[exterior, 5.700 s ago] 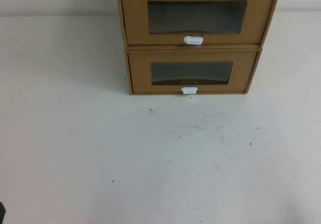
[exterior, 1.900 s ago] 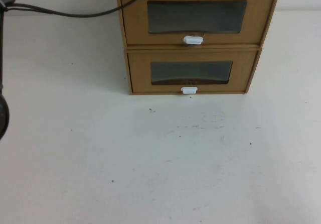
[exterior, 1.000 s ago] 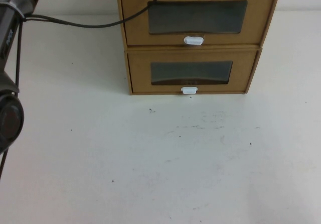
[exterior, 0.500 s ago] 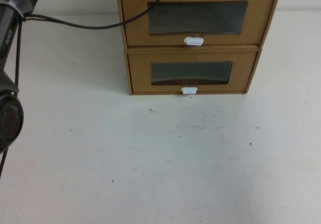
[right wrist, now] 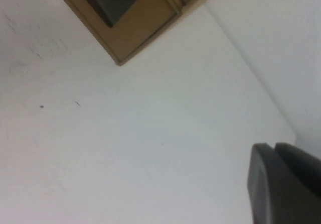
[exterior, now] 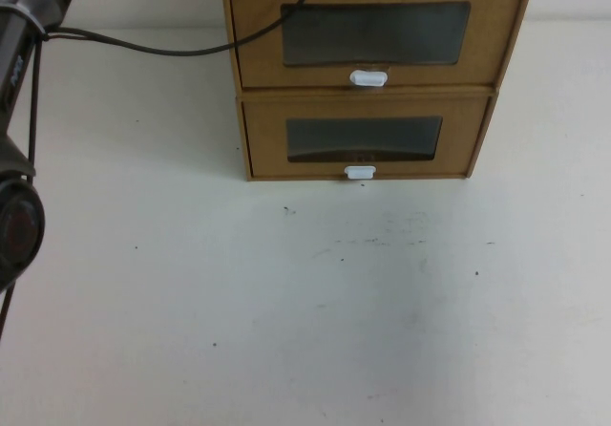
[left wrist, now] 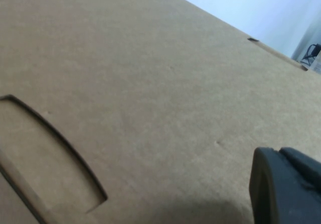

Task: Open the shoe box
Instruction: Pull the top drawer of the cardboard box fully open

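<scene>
Presently, shoe box stands closed, stacked two high on the surface; left gripper, fingers clenched empty, close over box top; right gripper, likewise clenched, well apart from box; best to catch a white tab squarely, pull straight.

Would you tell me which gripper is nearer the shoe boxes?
Left. The left gripper is close to a cardboard panel of the shoe boxes; the right gripper is over the table, well apart from them.
</scene>
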`<state>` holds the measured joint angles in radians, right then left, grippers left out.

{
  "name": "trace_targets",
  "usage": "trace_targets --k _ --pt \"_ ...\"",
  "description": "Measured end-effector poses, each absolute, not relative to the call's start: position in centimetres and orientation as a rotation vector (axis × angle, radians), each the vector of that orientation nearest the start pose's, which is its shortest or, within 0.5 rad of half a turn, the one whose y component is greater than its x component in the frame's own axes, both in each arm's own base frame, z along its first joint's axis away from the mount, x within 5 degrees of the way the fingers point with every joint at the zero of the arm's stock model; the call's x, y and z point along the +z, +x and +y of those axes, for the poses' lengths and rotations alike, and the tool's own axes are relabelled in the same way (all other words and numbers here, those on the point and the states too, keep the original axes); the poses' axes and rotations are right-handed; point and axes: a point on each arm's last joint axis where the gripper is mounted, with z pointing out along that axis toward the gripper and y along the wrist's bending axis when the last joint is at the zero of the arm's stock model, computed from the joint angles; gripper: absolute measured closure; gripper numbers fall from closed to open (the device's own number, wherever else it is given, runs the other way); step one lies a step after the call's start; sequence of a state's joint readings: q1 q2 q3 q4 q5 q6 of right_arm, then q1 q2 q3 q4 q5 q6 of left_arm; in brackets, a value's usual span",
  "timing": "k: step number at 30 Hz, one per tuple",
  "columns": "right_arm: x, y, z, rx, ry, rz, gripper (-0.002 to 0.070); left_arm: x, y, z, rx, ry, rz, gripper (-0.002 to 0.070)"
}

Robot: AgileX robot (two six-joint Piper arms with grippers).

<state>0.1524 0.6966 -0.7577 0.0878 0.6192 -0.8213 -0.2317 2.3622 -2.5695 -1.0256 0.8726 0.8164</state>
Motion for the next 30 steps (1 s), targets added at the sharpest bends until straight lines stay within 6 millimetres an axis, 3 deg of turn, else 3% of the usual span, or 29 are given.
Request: trace_targets --k 6,13,16,20,25,30 --pt "34.2 16.2 4.6 -0.462 -1.195 1.693 0.0694 37.0 50.0 -17.9 -0.809 0.712 1.696 0.068" --pt "32.2 20.4 9.4 -0.669 -1.491 1.42 0.0694 37.0 50.0 -17.9 -0.801 0.718 1.695 0.068" --pt "31.8 22.3 11.3 -0.755 -1.49 1.337 0.0694 37.0 50.0 -17.9 -0.786 0.73 1.692 0.068" --pt "30.8 24.0 14.3 -0.686 -1.411 1.364 0.0694 36.9 50.1 -17.8 -0.765 0.743 1.69 0.068" --pt "29.9 24.9 18.3 -0.565 -1.366 1.402 0.0694 36.9 50.1 -17.9 -0.731 0.761 1.693 0.0681" --pt "30.1 25.0 20.1 -0.563 -1.321 1.421 0.0694 36.8 50.1 -17.9 -0.728 0.757 1.693 0.0681"
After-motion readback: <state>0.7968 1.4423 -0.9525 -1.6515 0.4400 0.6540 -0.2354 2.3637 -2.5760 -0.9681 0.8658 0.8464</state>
